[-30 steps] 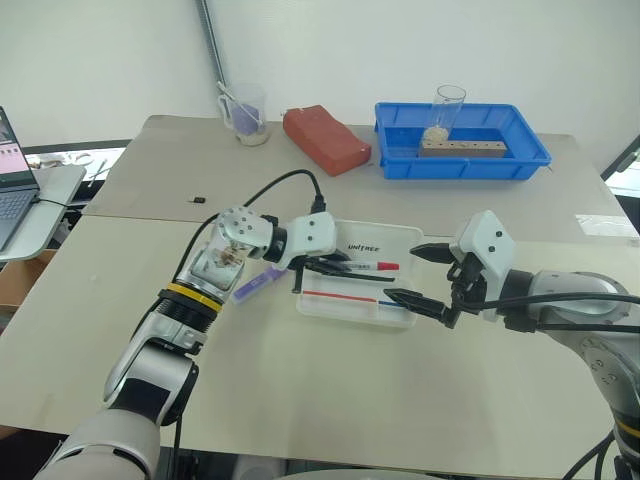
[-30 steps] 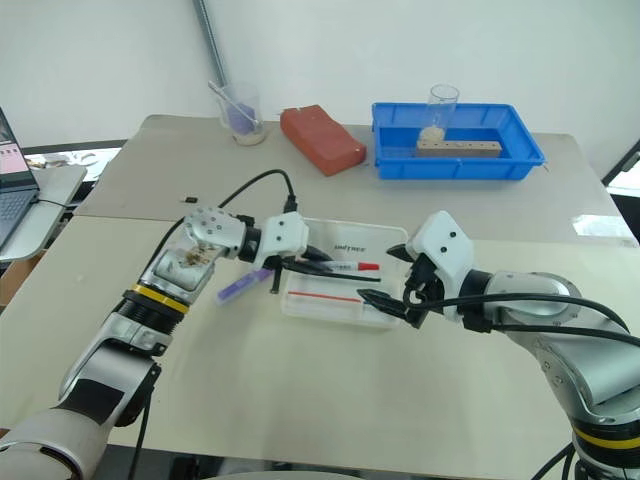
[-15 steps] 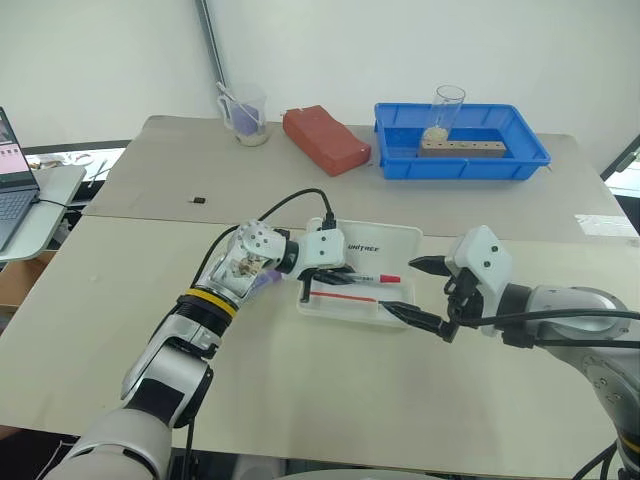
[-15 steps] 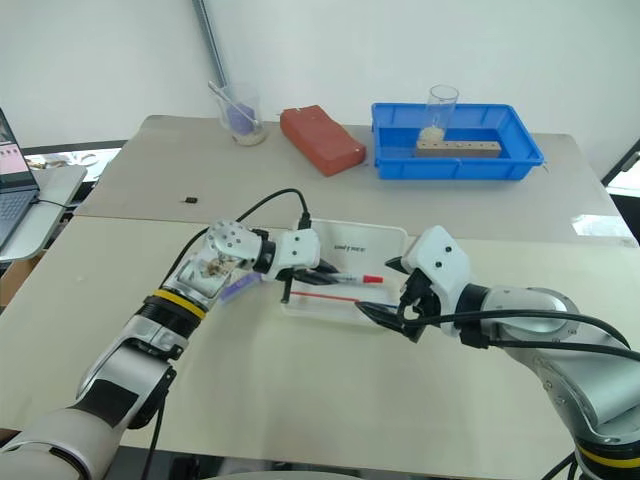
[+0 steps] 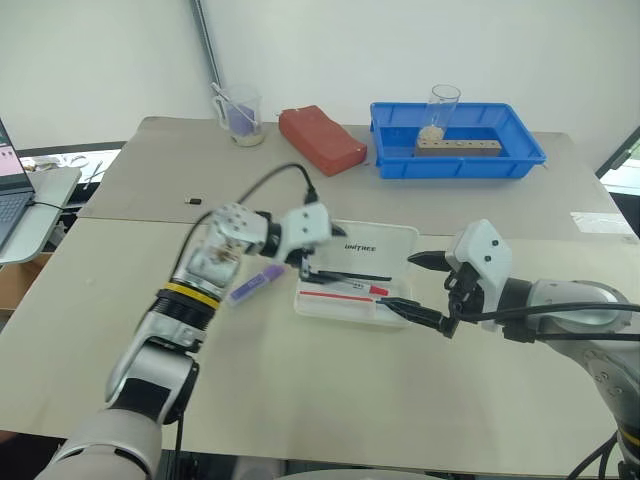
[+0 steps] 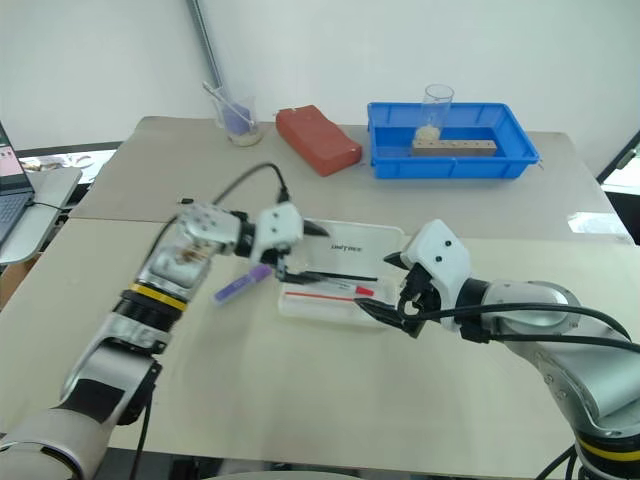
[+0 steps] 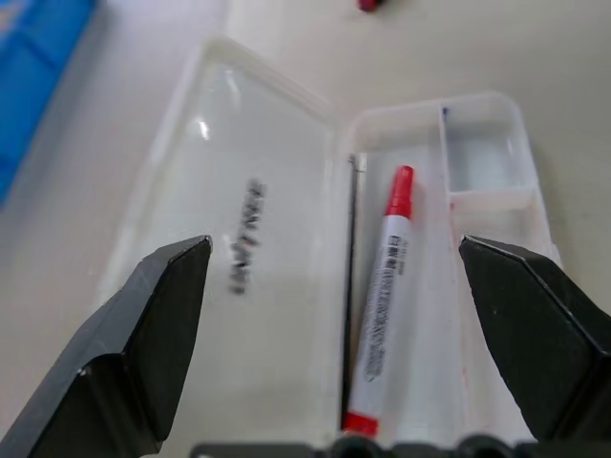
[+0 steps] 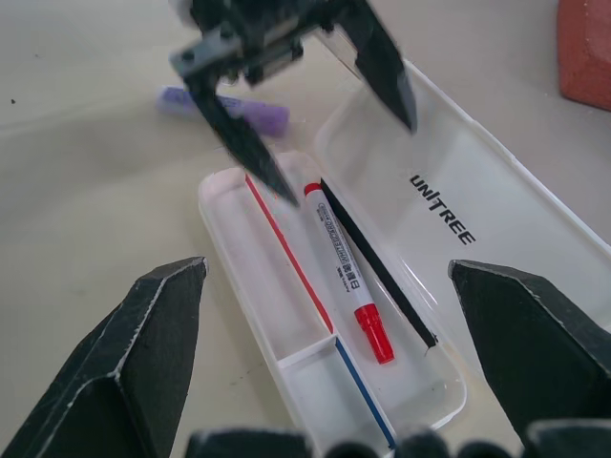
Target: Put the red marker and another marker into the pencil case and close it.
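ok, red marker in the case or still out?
In. The red marker lies flat inside the open case, beside a thin black stick. The left tool hangs open above it, gripping nothing.

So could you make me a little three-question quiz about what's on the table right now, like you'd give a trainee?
1. True or false: the red marker lies inside the open pencil case.
2. Where is the purple marker?
A. In the case
B. On the table beside the case
C. In the blue tray
3. Fill in: the left gripper, above the case, has its fingers ____.

Key:
1. True. It lies in the long compartment, beside a thin black stick.
2. B. It rests on the table by the left arm, outside the case.
3. Open, with nothing between them. The right gripper is open too.
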